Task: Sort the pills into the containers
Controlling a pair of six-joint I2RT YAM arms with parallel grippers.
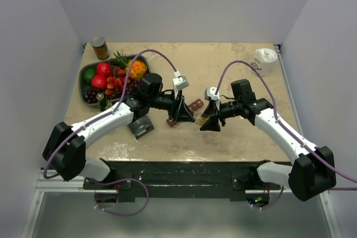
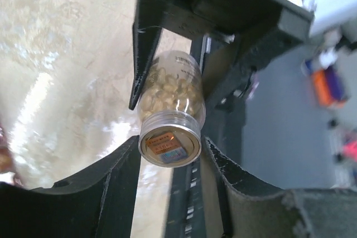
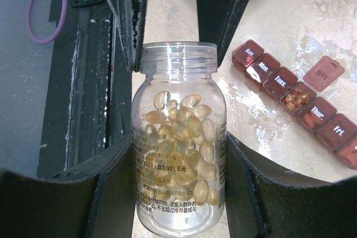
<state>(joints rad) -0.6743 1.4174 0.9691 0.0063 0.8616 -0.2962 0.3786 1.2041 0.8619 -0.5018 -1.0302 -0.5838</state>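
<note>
A small clear bottle [image 3: 178, 137] of yellowish pills is held between both grippers above the table. My right gripper [image 3: 178, 149] is shut on its body. My left gripper [image 2: 171, 140] is shut on the neck end, its fingers [image 3: 134, 26] touching both sides of the rim. The end with an orange and blue sticker [image 2: 169, 144] faces the left wrist camera. The dark red compartment strip [image 3: 279, 82] lies beside the bottle. One compartment is open, lid [image 3: 323, 73] back, with a few pills [image 3: 295, 98] inside. From above the grippers [image 1: 189, 117] [image 1: 203, 120] meet by the strip [image 1: 195, 105].
A dark fruit bowl [image 1: 86, 85] sits at the far left with a brown-labelled tin can [image 1: 100, 48] behind it. A white cup [image 1: 265, 59] stands at the far right. A dark block [image 1: 142, 127] lies near the left arm. The table's front edge is just below the grippers.
</note>
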